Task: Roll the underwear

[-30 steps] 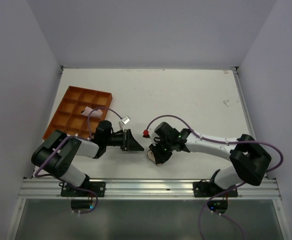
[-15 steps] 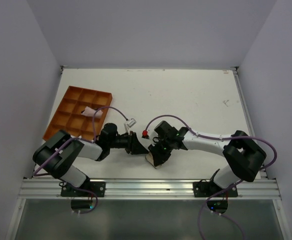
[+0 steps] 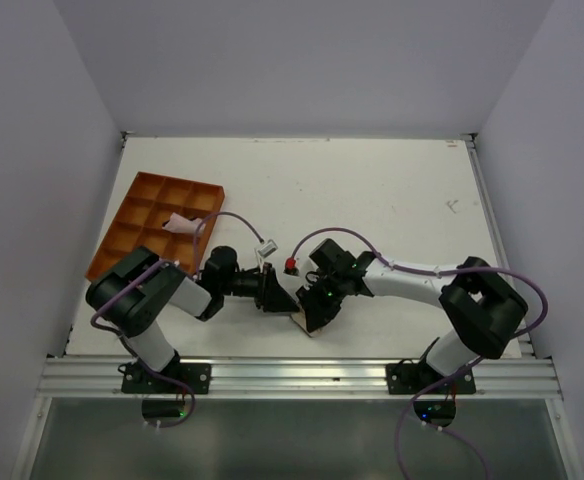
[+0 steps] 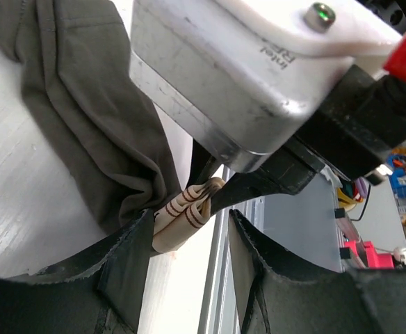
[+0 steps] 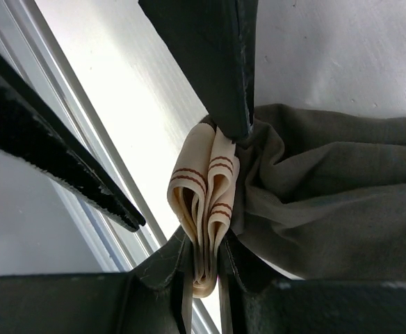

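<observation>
Now the underwear (image 3: 306,320) lies on the table (image 3: 372,190) just beyond the rail (image 3: 302,372), about at the middle of the rail, and both arms meet over it. The right gripper (image 5: 204,268) is closed on the tan waistband (image 5: 201,195), which is folded into several layers with red stripes showing at the fold. The grey cloth spreads loose from it, on the side away from the rail. The left gripper (image 4: 189,240) stands open with one finger on each side of the same folded band, and it pinches nothing. One finger seems to touch the band lightly, but I cannot say this for sure. I judge that the step in hand is to take the folded band as the start of the roll, so the rolling is only at its beginning and most of the cloth is not wound. To do it well, the left gripper should close on all layers of the band together, just beside the right gripper but not on it, before the right one lets go. If it catches only the outer layers, the fold may open. The turn should then go away from the rail, toward the loose cloth, with the cloth kept a little tight, because soft cloth slackens easily. The band is very near the rail, so a low finger could strike it.
</observation>
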Controlling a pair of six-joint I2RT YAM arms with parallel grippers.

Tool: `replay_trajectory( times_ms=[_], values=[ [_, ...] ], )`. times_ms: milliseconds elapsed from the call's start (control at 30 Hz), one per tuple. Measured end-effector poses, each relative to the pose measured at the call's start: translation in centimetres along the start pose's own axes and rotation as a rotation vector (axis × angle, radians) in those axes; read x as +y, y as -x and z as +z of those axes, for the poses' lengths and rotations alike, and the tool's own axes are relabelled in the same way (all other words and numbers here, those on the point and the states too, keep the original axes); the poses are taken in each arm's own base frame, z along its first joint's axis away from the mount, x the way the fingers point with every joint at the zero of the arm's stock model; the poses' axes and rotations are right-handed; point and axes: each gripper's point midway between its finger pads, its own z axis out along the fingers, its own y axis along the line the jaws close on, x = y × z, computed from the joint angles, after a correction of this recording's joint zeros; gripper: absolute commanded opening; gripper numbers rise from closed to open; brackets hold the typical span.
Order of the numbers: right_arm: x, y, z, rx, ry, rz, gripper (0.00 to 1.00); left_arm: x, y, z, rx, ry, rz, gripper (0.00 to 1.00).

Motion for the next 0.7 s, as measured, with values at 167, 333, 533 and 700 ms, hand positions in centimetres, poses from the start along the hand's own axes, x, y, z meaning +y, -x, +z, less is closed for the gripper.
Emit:
replay_trajectory(
  times_ms=[167, 333, 533, 700],
  values=[
    [0.0, 0.0, 0.0, 0.002, 0.021, 0.017, 0.0, -0.1, -0.5, 0.1, 0.019, -0.032, 0.006, 0.49],
    [-0.1, -0.1, 0.3, 0.01, 0.043, 0.035, 0.0, 0.4, -0.7, 0.3, 0.038, -0.03, 0.008, 0.43],
    [-0.1, -0.1, 0.3, 0.009, 0.044, 0.039, 0.04, 1.2, -0.3, 1.3, 0.081, -0.019, 0.025, 0.16],
    [-0.3, -0.1, 0.3, 0.01, 0.029, 0.055, 0.21, 2.1, -0.3, 2.0, 0.126, -0.001, 0.029, 0.0]
  ],
)
